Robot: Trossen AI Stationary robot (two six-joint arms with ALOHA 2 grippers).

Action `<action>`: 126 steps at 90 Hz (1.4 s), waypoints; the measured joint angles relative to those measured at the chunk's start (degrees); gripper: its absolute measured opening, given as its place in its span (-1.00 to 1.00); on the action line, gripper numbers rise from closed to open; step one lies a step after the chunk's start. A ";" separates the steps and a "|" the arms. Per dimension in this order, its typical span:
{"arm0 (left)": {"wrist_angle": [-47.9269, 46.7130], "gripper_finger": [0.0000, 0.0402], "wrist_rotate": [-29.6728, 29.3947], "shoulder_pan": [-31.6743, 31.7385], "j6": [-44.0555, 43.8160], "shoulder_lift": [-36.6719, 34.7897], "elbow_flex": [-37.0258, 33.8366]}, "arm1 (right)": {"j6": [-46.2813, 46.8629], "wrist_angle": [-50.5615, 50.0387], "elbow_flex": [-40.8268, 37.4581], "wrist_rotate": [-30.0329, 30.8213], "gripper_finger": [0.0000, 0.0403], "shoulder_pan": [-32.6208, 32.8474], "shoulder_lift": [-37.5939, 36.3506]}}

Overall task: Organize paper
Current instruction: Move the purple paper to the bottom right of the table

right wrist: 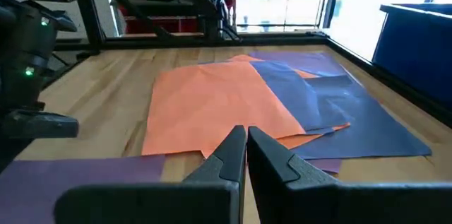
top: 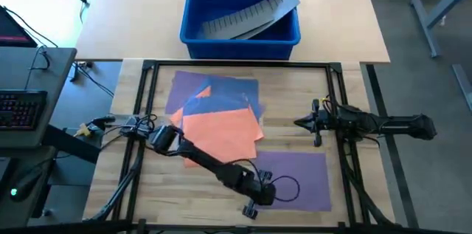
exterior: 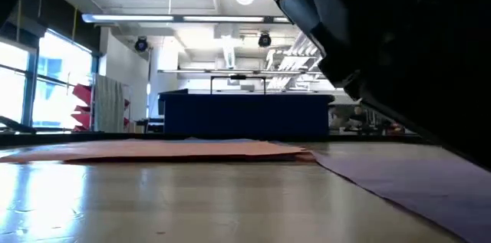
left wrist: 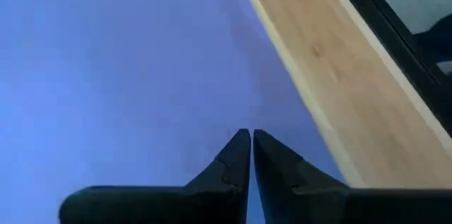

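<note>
- My left gripper (top: 259,195) presses down on the lone purple sheet (top: 306,179) near the table's front edge, fingers together, likely to slide it rather than pinch it.
- The other sheets lie overlapped mid-table: the orange sheet (top: 221,132) on top, blue (top: 221,100) and purple beneath.
- My right gripper (top: 302,122) waits beside that pile, fingers closed, holding nothing.

- Blue plastic bin (top: 240,36): stands on the far table, beyond the wooden worktop (top: 295,132).
- Grey ridged strip (top: 247,15): lies slanted inside the bin.
- Keyboard (top: 21,108): sits on the side desk.
</note>
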 joint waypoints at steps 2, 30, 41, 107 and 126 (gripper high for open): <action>0.02 -1.00 -0.01 -0.18 -0.16 0.00 0.00 | 0.00 -0.01 0.01 0.00 -1.00 0.01 0.00; 3.50 -1.00 -10.29 -0.17 -5.45 -0.76 0.37 | 0.00 -0.02 0.00 0.00 -1.00 0.00 0.00; 3.41 -1.00 -9.92 1.76 -7.90 0.32 0.31 | 0.00 -0.02 0.00 -0.02 -1.00 0.00 0.00; 3.58 -1.00 -8.99 -0.61 -15.79 2.71 0.42 | 0.00 0.00 0.00 0.00 -1.00 0.00 -0.02; 2.88 -1.00 -9.20 1.36 -15.59 2.73 0.39 | 0.00 0.00 0.00 0.00 -1.00 0.00 -0.02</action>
